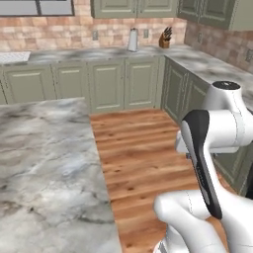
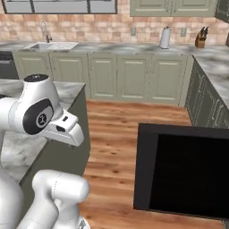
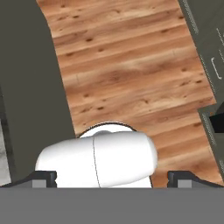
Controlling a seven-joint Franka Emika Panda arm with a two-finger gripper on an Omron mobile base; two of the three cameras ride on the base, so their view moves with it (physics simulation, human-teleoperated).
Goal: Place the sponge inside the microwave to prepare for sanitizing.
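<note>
1. The gripper (image 3: 112, 178) hangs above the wooden floor (image 3: 131, 74), fingertips (image 3: 43, 178) set wide apart, holding nothing.
2. The black panel (image 2: 183, 172) at the right base view's lower right is probably the microwave door.
3. A marble bench (image 1: 44, 168) lies left of the arm.

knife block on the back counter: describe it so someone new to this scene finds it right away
Start at the brick back wall and follow the marble counter beneath it to the right, to the corner where it turns toward the camera. The knife block stands there, a small brown wooden block with dark handles poking out the top. Its neighbour to the left is a taller pale grey paper towel roll, upright and plain.
</note>
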